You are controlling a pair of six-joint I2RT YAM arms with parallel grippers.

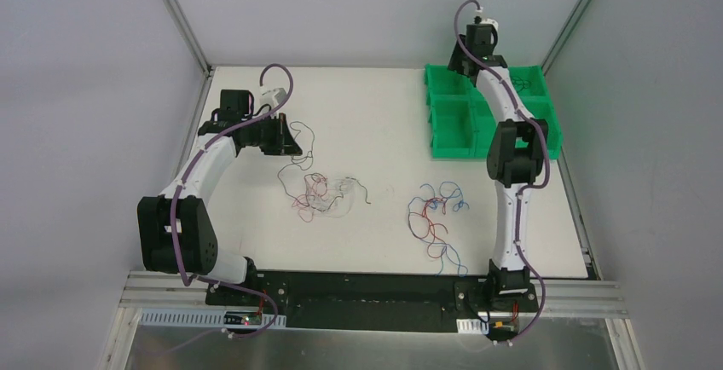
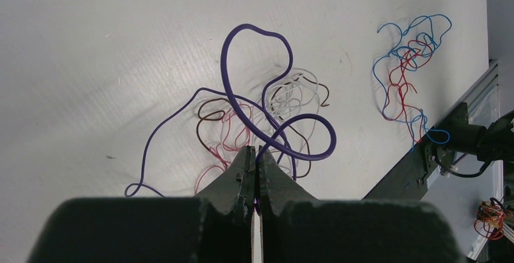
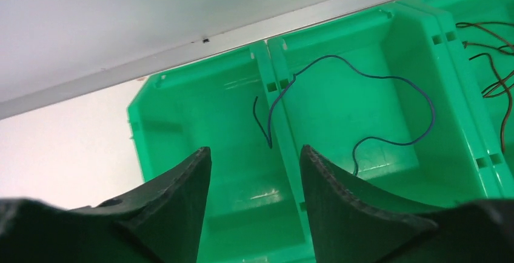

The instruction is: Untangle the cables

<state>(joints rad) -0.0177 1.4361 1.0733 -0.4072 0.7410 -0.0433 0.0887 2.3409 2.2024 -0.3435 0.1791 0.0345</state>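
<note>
My left gripper [image 1: 292, 141] [image 2: 255, 149] is shut on a thin purple cable [image 2: 228, 63]. The cable loops out from the fingertips and trails down into a tangle of red, whitish and dark cables [image 1: 320, 191] [image 2: 254, 117] left of the table's middle. A second bunch of red and blue cables [image 1: 435, 215] [image 2: 409, 63] lies to the right, apart from the first. My right gripper [image 3: 254, 151] is open and empty above the green bins [image 1: 452, 123]. A blue cable [image 3: 370, 76] lies in one bin, draped over the divider into the neighbouring one.
The green bins [image 3: 200, 123] stand at the table's back right. Brown cables [image 3: 494, 51] lie in the bin furthest right. The table's metal front rail [image 2: 424, 160] runs just beyond the red and blue bunch. White walls close in the table.
</note>
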